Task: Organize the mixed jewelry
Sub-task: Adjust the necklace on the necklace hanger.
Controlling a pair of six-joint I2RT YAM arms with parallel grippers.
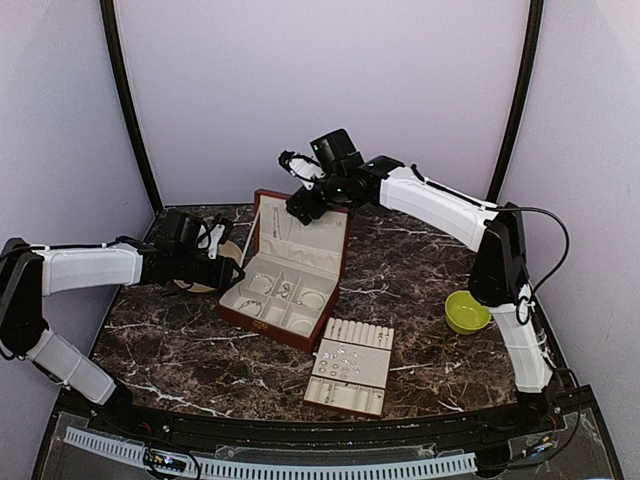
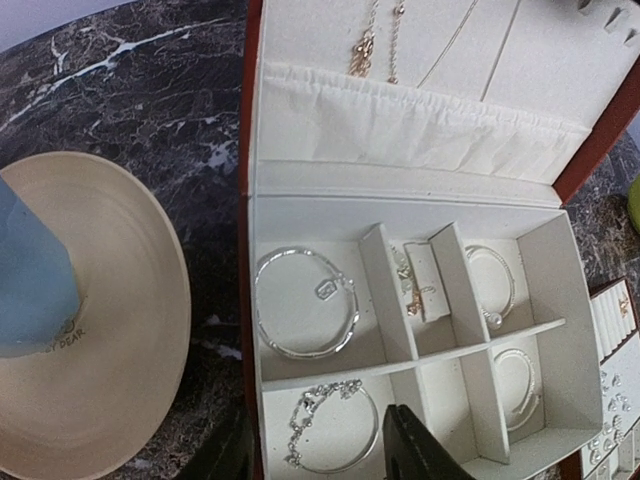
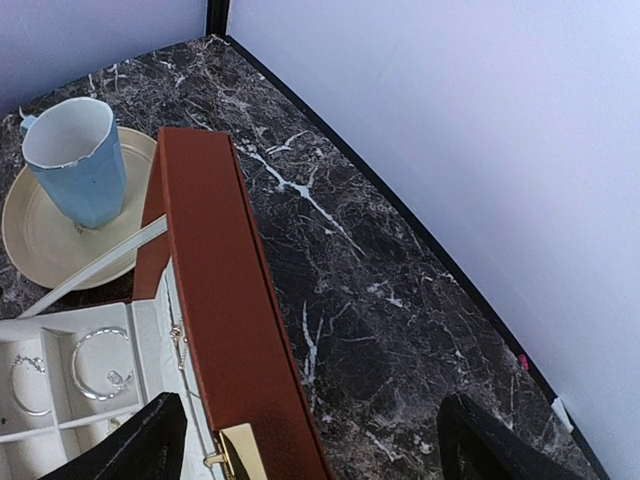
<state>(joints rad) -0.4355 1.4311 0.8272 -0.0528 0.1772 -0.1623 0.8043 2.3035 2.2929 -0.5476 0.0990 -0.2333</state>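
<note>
The reddish-brown box stands open mid-table with its lid upright. In its cream compartments lies the mixed jewelry: a silvery hoop bracelet with a tag, a chain bracelet, two thinner hoops and a small gold piece. Chains hang inside the lid. Small rings sit on the cream slotted tray. My left gripper hovers open over the box's near-left compartment, holding nothing. The right gripper is open, its fingers astride the lid's top edge without touching it.
A blue mug stands on a cream saucer just left of the box, close beside my left gripper. A green bowl sits at the right by the right arm's base. Lilac walls close the back and sides.
</note>
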